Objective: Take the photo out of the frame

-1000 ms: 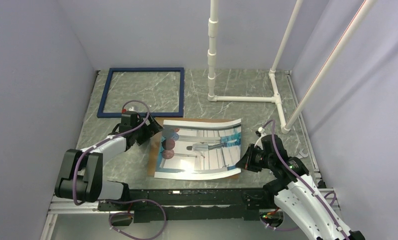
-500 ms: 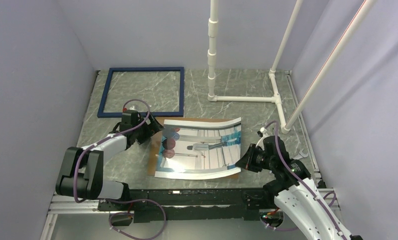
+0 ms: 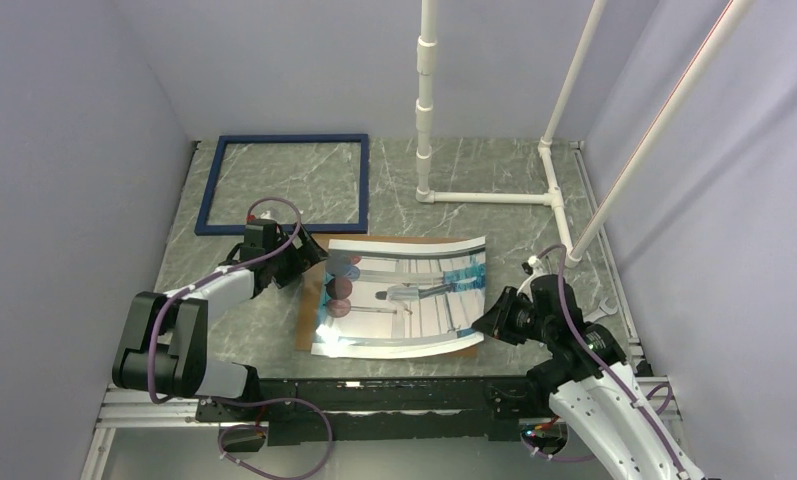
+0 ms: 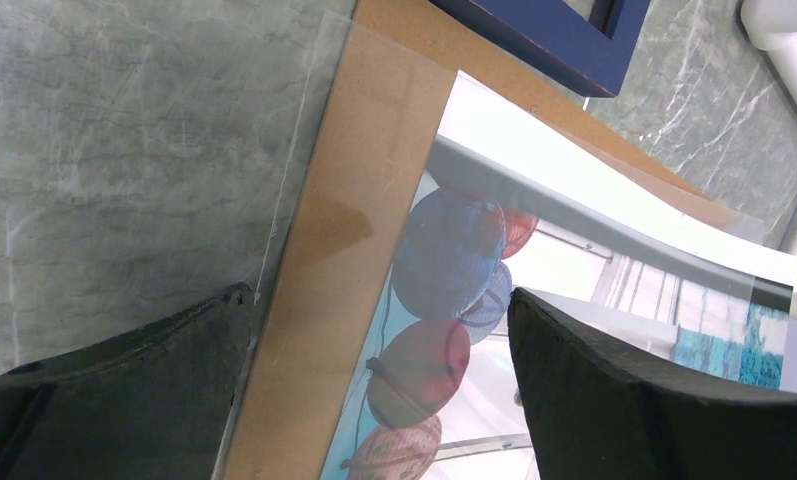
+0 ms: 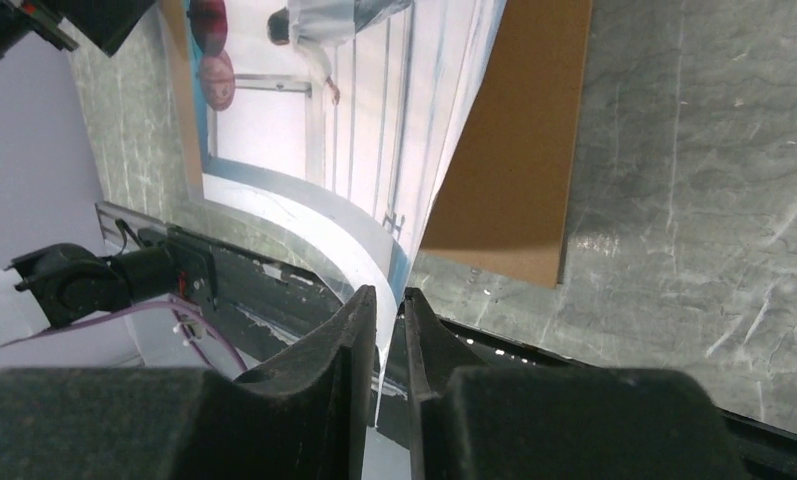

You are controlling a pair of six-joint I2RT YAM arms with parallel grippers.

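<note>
The grey stone table [image 3: 494, 165] has white pipes [image 3: 489, 197] standing at its 1 o'clock part. The blue frame [image 3: 294, 139] lies flat at 11 o'clock with nothing in it. The photo [image 3: 404, 295] lies apart from the frame, in the middle of the table toward 6 o'clock. It is curled, so its 3 o'clock end lifts off the brown board [image 5: 514, 150] under it. What looks like a clear sheet [image 4: 309, 150] lies over the board's 9 o'clock edge.

The left gripper [image 3: 309, 262] sits at the photo's 10 o'clock corner. Its fingers [image 4: 124, 400] are spread as wide as they go. They hold nothing, and the board's edge shows between them.

The right gripper [image 3: 486, 325] sits at the photo's 4 o'clock corner. In its own wrist view the two fingers are almost together, with only a thin slit. The photo's white edge runs down into that slit. It is too hard to tell if they squeeze it.

From above, the right arm hides that corner. Light shines off the photo's 7 o'clock corner and washes out the picture there.
</note>
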